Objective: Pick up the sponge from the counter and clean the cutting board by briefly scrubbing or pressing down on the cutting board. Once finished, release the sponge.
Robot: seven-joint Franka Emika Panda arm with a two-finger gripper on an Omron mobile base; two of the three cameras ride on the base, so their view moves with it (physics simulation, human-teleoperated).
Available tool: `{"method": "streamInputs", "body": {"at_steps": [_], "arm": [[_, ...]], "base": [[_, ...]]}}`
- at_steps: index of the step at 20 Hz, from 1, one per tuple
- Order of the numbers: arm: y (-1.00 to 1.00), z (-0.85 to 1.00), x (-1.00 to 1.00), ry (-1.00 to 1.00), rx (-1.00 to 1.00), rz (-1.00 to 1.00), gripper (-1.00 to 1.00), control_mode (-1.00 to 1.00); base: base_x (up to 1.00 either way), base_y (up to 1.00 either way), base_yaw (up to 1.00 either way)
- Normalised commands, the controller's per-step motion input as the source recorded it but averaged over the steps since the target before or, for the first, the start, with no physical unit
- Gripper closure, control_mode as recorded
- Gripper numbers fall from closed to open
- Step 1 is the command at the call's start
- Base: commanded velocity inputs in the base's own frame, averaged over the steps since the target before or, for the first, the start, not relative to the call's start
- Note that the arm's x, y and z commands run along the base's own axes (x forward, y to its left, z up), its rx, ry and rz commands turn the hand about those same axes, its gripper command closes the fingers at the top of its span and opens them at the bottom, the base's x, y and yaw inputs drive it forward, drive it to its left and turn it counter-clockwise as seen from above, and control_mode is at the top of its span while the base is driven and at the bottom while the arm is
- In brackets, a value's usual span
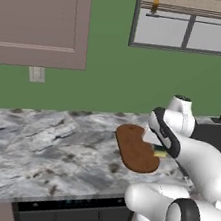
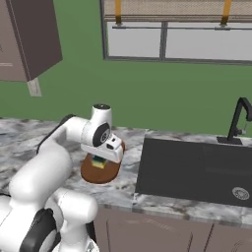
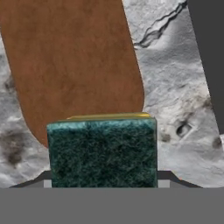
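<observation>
green-topped sponge sits clamped in the gripper over the cutting board near its edge toward the counter front, so pressing down off-centre could tip the board or slide the sponge onto stone.

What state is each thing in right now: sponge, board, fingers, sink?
sponge: green side toward the hand camera, held between the fingers, over the board's end
cutting board: flat on the counter, bare
gripper: shut on the sponge
sink: dark basin, nothing in it, tap not running
</observation>
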Motion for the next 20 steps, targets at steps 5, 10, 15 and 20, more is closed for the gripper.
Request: {"method": "streamInputs", "body": {"at_steps": [5,10,15,20], "arm": [[0.0,-0.53,0.23,0.0,0.0,0.0,1.0,-1.0],[0.0,-0.28,0.19,0.0,0.0,0.0,1.0,-1.0],[0.0,-0.12,0.22,0.0,0.0,0.0,1.0,-1.0],[0.0,-0.42,0.01,0.0,0.0,0.0,1.0,-1.0]], "base": [[0.0,0.0,0.0],[0.0,0.0,0.0],[0.0,0.0,0.0],[0.0,0.0,0.0]]}}
